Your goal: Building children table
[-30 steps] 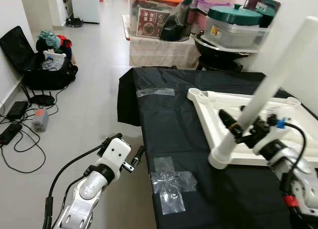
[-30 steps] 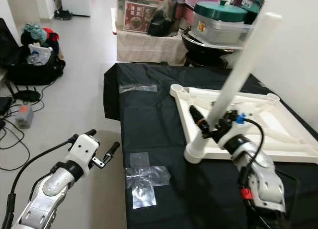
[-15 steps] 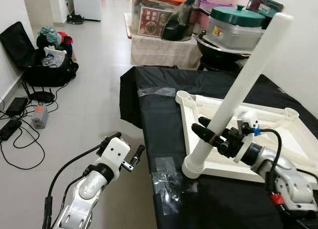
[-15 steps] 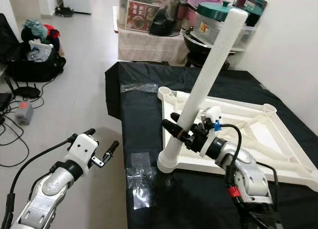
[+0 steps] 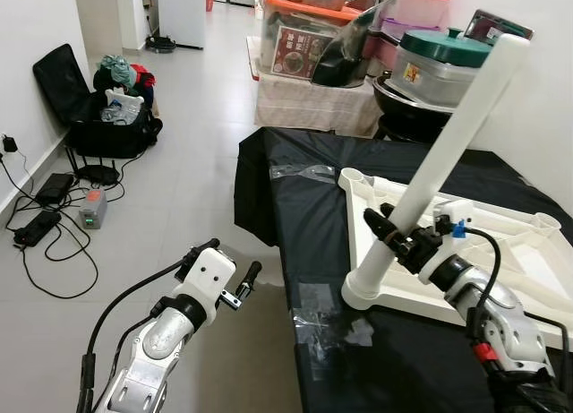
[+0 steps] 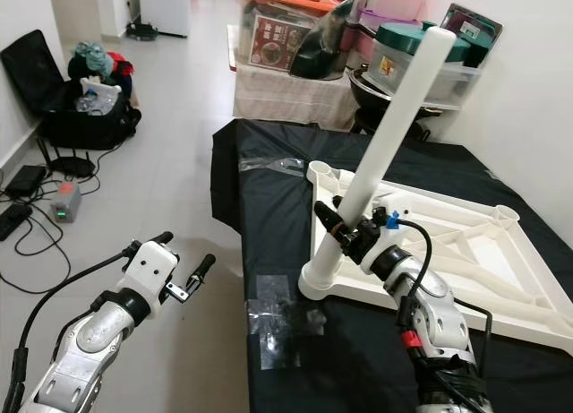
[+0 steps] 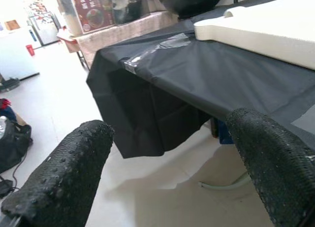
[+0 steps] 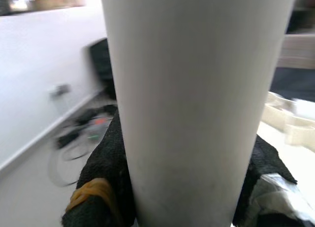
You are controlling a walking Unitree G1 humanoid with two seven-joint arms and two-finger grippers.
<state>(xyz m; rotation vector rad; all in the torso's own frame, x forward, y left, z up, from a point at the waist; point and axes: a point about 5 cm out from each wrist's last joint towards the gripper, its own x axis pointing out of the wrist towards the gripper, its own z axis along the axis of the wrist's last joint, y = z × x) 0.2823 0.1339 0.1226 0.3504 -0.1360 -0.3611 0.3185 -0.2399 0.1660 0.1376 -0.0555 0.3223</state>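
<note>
A white children's tabletop lies upside down on the black-covered table. A long white table leg stands tilted in the tabletop's near left corner socket. My right gripper is shut on the lower part of the leg; in the right wrist view the white table leg sits between the black fingers. My left gripper hangs open over the floor, left of the table, holding nothing; the left wrist view shows its two black fingertips apart.
Clear tape patches stick to the black cloth near the front corner. Boxes, pots and a lidded container crowd the shelf behind the table. A black bag, cables and a power adapter lie on the floor at left.
The camera view has shifted, so the table sits further right. My right gripper still holds the white leg in the corner socket. The left arm has not moved.
</note>
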